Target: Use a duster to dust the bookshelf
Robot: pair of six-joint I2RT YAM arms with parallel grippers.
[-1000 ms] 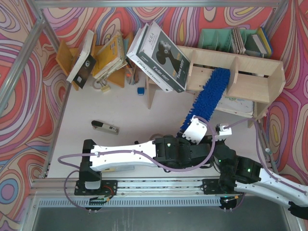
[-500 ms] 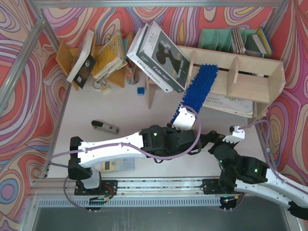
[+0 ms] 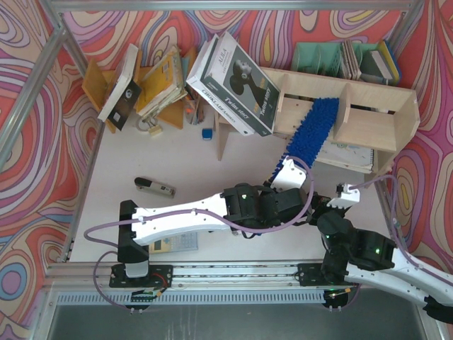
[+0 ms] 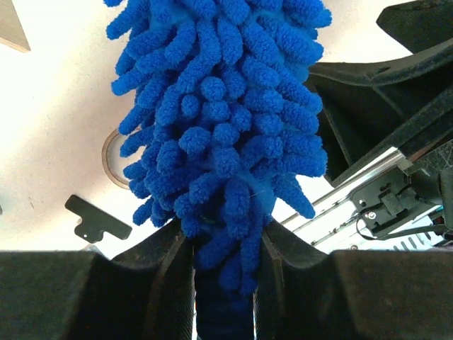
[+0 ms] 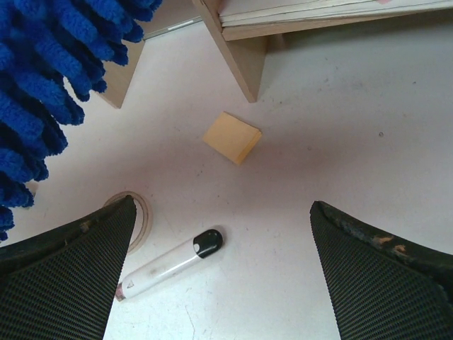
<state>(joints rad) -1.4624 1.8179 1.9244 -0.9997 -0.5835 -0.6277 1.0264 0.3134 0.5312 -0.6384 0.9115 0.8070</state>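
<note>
The fluffy blue duster point(image 3: 312, 131) points up and away from my left gripper point(image 3: 282, 170). Its tip rests in the middle bay of the plywood bookshelf point(image 3: 368, 92), by a vertical divider. In the left wrist view the left gripper point(image 4: 223, 244) is shut on the duster point(image 4: 219, 106) at the base of its fluffy head; the handle is hidden. My right gripper point(image 3: 324, 207) hovers low over the table in front of the shelf. In its own view the right gripper point(image 5: 223, 205) is open and holds nothing. The duster point(image 5: 35, 92) hangs at upper left there, and a bookshelf point(image 5: 241, 49) leg stands ahead.
A white-and-black marker point(image 5: 170, 263), a yellow note pad point(image 5: 231, 137) and a tape ring point(image 5: 141, 212) lie under the right gripper. A large dark box point(image 3: 233, 74) leans on the shelf's left end. A teal organizer point(image 3: 318, 57) stands behind; a stapler point(image 3: 154, 187) lies at left.
The left arm swept the duster left along the shelf, then back right to the middle bay. The right gripper shifted slightly right early on and stays open.
</note>
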